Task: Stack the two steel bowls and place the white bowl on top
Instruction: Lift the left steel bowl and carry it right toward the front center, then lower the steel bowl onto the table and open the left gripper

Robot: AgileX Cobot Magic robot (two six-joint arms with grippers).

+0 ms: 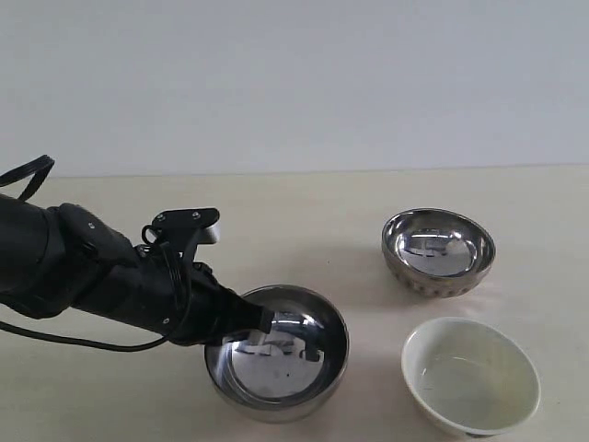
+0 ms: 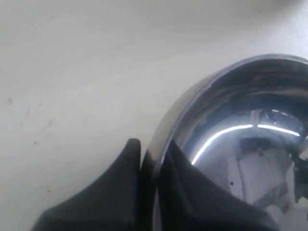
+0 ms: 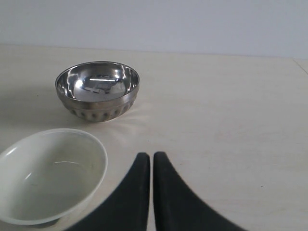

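A smooth-sided steel bowl (image 1: 278,354) sits at the front centre of the table. My left gripper (image 1: 262,319) is shut on its left rim, one finger outside and one inside; the left wrist view shows the same bowl (image 2: 240,139) and the gripper (image 2: 153,147) pinching the rim. A second steel bowl (image 1: 438,250) with a ribbed lower outside stands at the back right and shows in the right wrist view as well (image 3: 97,89). The white bowl (image 1: 470,376) sits in front of it (image 3: 48,175). My right gripper (image 3: 151,159) is shut and empty, hovering beside the white bowl.
The pale tabletop (image 1: 304,230) runs back to a plain wall. The left arm (image 1: 83,272) and its cable lie across the front left.
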